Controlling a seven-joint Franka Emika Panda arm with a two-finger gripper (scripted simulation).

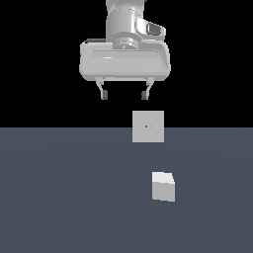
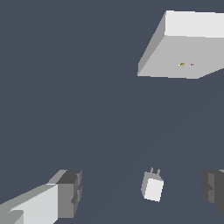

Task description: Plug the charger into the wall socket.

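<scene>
Gripper (image 1: pixel 124 94) hangs in the upper middle of the exterior view, my fingers spread wide with nothing between them, well above the dark floor (image 1: pixel 59 197). Charger (image 1: pixel 163 187) sits on the floor right of centre in the lower half of that frame, apart from the socket (image 1: pixel 148 126), which stands upright just above centre. On the wrist view the charger (image 2: pixel 153 188) shows two small prongs and lies between my fingertips (image 2: pixel 70 192), touching neither, with the socket (image 2: pixel 183 57) well apart.
</scene>
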